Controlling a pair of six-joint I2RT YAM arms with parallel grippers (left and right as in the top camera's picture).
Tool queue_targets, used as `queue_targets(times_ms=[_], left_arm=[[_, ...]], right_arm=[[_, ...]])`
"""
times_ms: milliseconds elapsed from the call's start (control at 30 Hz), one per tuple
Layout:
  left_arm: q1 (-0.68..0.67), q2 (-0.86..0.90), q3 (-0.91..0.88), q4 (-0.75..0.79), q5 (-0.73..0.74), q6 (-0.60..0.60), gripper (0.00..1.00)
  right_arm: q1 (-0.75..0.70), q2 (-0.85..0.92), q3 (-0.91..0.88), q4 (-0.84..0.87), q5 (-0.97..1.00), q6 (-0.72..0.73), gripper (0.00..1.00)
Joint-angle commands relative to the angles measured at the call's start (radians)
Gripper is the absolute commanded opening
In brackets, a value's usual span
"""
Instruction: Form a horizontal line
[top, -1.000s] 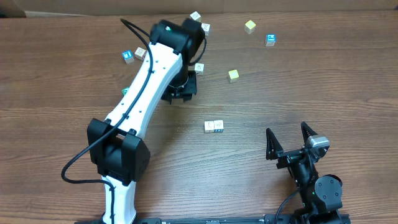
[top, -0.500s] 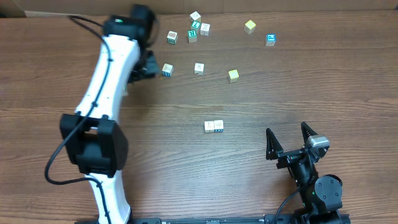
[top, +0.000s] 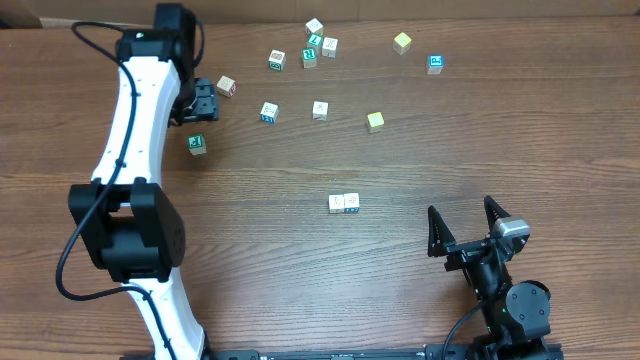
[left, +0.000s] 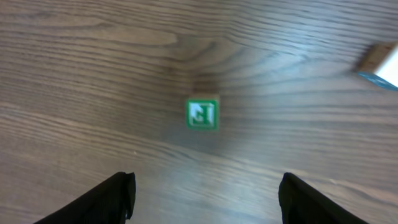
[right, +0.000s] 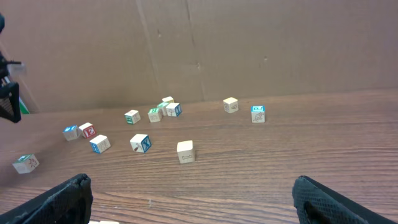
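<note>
stretching left to right, seen overhead, short horizontal line (top: 344, 203)

Wood-grain table (top: 300, 270), green-printed cube (left: 203, 114) lying alone, other loose cubes (top: 375, 121) scattered farther back, cardboard wall (right: 280, 43) behind

Setting: a robotics test bench. Indicators:
- The left arm (top: 135, 110) and right arm (top: 510, 300) are based at the near edge of one wood-grain table (top: 500, 130).
- A plain brown cardboard wall (right: 249, 43) stands far ahead of the right gripper (right: 191, 186).
- A loose black cable (top: 60, 272) hangs well behind the left gripper (top: 205, 100).
- Small alphabet cubes (right: 185, 150) lie scattered ahead of the right gripper.
</note>
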Motion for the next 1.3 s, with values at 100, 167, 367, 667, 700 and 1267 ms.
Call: queue_targets(times_ms=[100, 167, 367, 667, 700, 1267], left_arm=[[0.033, -0.012, -0.179, 0.129, 0.002, 0.027, 0.69], [0.033, -0.012, -0.227, 0.180, 0.002, 0.027, 0.69], [0.033, -0.012, -0.339, 0.335, 0.047, 0.028, 0.70], [0.033, -0.012, -0.409, 0.476, 0.058, 0.028, 0.56], [0.033, -0.012, -0.409, 0.486, 0.058, 0.028, 0.50], [0.030, -0.012, -0.410, 0.481, 0.103, 0.033, 0.40]], right_arm=[[0.005, -0.010, -0.010, 0.007, 0.002, -0.004, 1.00], [0.005, -0.010, -0.010, 0.007, 0.002, -0.004, 1.00], [0.005, -0.010, -0.010, 0.007, 0.002, -0.004, 1.00], [0.005, -0.010, -0.010, 0.007, 0.002, -0.004, 1.00], [0.005, -0.010, -0.010, 0.007, 0.002, -0.004, 1.00], [0.005, -0.010, -0.010, 0.007, 0.002, -0.004, 1.00]])
